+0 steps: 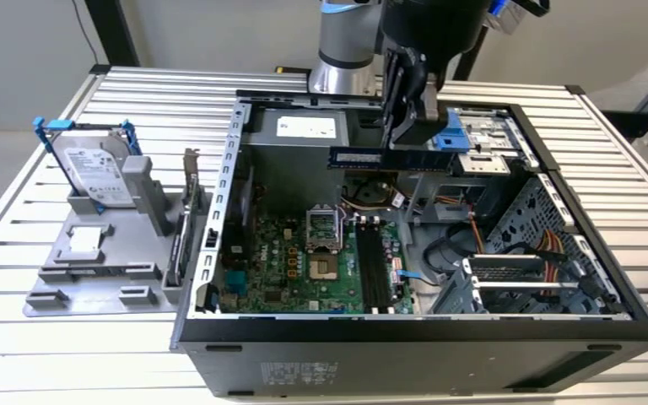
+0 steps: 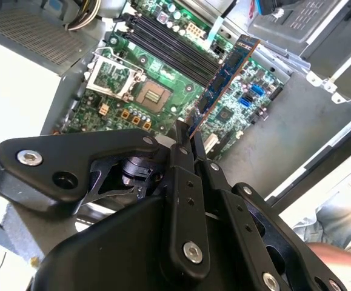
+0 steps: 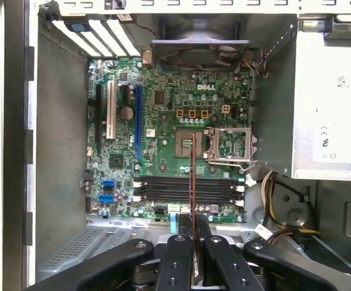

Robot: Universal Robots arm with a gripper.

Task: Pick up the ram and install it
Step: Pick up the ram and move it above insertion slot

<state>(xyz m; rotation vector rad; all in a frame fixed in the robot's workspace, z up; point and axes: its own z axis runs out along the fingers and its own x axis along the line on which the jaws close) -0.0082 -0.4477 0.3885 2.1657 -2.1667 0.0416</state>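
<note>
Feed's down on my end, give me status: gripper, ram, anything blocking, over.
Gripper shut on ram, held above the open computer case. Ram not seated, crosswise over the empty memory slots. Nothing seen blocking the slots.

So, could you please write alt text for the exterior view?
The black claw grips a blue ram stick above the green motherboard inside an open black computer case. A silver hard drive in a blue frame stands at the exterior view's left.
</note>
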